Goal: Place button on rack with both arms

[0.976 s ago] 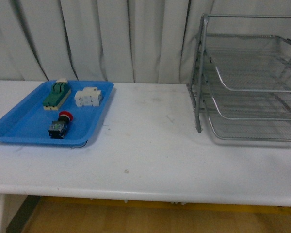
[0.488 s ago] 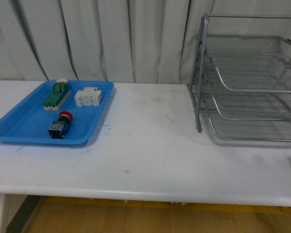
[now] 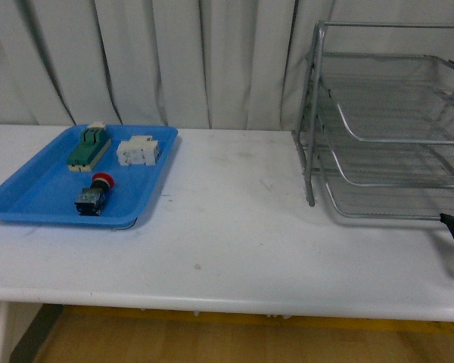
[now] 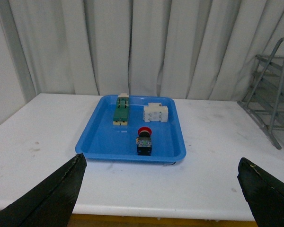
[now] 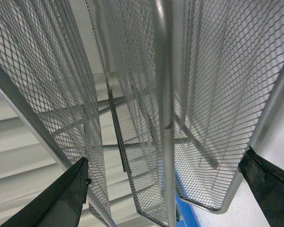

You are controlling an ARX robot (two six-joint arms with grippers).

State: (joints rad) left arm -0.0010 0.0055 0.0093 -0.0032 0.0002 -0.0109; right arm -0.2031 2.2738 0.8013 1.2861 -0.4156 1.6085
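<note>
White worktop (image 3: 234, 234), curtain behind. Pickup hasn't started imo: the button (image 3: 94, 193) lies in the blue tray (image 3: 30, 203), with the rack (image 3: 386, 121) well apart from the tray. Left gripper (image 4: 163, 198) and right gripper (image 5: 165, 189) both gape wide, empty. Next, the right one needs to reach the rack.

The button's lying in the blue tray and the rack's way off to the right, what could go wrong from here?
The button lies on its side near the white block; the open left gripper might bump that block or grip the round cap poorly.
The open right gripper sits close to the mesh of the rack and could snag a wire.
The blue tray and rack stand far apart, so a handover drop seems possible.
</note>
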